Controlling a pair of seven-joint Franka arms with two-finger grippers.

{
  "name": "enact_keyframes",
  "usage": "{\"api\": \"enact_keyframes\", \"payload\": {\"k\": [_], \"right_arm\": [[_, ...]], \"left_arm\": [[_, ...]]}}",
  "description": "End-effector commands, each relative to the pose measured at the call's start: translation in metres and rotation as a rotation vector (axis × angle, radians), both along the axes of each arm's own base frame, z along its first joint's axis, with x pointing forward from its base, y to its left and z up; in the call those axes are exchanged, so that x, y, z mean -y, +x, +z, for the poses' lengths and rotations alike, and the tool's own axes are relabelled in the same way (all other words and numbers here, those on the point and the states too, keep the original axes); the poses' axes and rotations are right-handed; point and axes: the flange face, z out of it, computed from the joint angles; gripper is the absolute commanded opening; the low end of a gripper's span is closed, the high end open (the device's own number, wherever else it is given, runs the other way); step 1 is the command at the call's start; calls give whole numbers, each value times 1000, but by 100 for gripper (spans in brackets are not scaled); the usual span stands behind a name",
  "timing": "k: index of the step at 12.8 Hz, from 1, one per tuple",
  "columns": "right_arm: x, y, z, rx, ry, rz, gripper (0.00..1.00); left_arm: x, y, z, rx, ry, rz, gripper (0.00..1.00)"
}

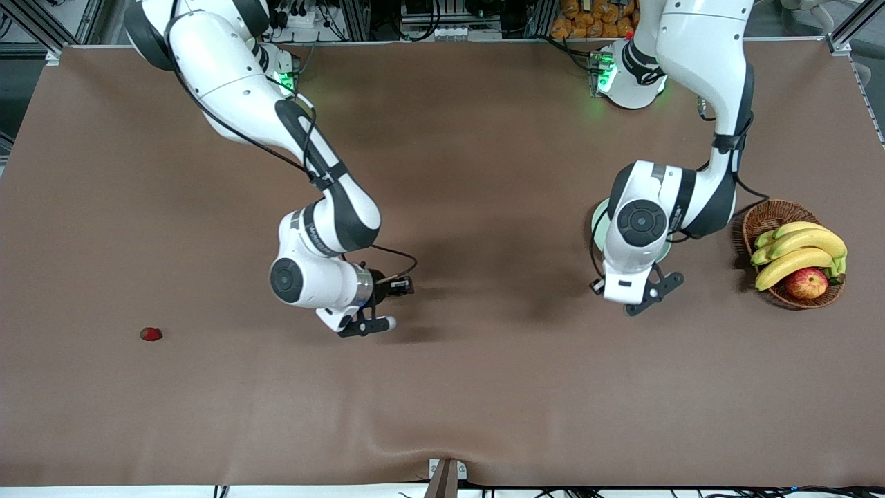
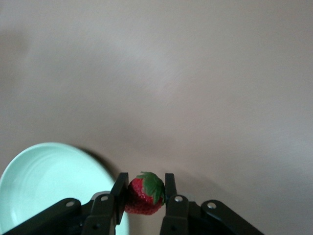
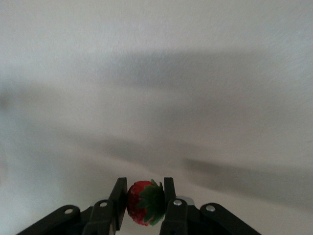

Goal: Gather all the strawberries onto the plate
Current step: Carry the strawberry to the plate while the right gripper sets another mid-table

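My left gripper (image 2: 144, 183) is shut on a red strawberry (image 2: 143, 194) with a green cap. It hangs over the table at the rim of the pale mint plate (image 2: 49, 181). In the front view the left arm hides most of the plate (image 1: 599, 220), and the left gripper (image 1: 650, 294) shows just past its rim. My right gripper (image 3: 143, 188) is shut on a second strawberry (image 3: 145, 202) over bare table near the middle; in the front view the right gripper (image 1: 390, 304) hides its berry. A third strawberry (image 1: 151, 334) lies on the table toward the right arm's end.
A brown wicker basket (image 1: 760, 214) with bananas (image 1: 795, 256) and a red-yellow apple (image 1: 806, 283) stands beside the plate, toward the left arm's end. The brown mat (image 1: 484, 387) has a small ridge at its front edge.
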Motion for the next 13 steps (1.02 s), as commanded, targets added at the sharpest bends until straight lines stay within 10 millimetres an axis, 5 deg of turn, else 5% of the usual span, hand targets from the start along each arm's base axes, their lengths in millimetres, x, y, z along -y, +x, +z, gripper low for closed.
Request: {"api": "enact_keyframes", "payload": {"k": [1,3,4,5,6,7,8,9,11,13], "right_arm": [[-5,-8,-21,-26,-11,6,0],[-19,-18,-30,-33,-20,29,0],[-18,-16,-31,-22,-19,23,20],[-18,-15,-30,-13,-18,17,67],[-17,-13,-29,-3,-17,12,94],[-13,-9,-29,6,-18,2,100],[-6,-4,-26,12,-16,-10,100],[4,3,-21,16,-11,-29,100],[41,28,4,45,2,-80,100],[100,55,32,76,10,-156,100]], "left_arm": [[-11,-28,-17,-68,5,-12,0],[-16,-38,-20,-117,26,-9,0],[-20,-45,-25,-143,38,-8,0],[-24,-52,-30,-159,56,-19,0],[-28,-58,-33,-169,74,-37,0],[-31,-62,-34,-176,86,-48,1],[-30,-62,-33,-177,82,-61,73],[-29,-62,-28,-175,78,-68,100],[-20,-56,5,-149,57,-76,100],[11,-39,48,-65,13,-95,100]]}}
